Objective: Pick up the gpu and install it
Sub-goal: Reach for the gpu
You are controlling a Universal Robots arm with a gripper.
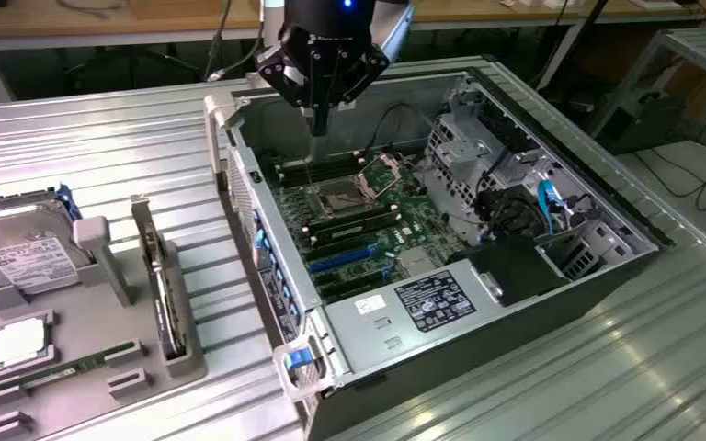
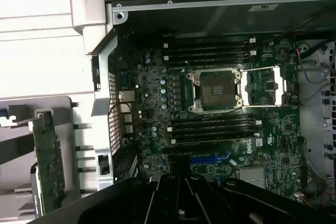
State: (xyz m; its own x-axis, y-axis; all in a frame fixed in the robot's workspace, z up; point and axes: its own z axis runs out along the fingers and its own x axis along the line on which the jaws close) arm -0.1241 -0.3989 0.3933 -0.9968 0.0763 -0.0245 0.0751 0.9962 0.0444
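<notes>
Robot arm's gripper, fingers pressed together and holding nothing, hovers over the far end of an open computer case, above its green motherboard. The gpu stands on edge in a grey holder at the exterior view's left, beside the case and well apart from the gripper

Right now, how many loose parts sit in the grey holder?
4: gpu on edge nearest the case; hard drive, processor and RAM stick beyond it. Others may be hidden.
</notes>
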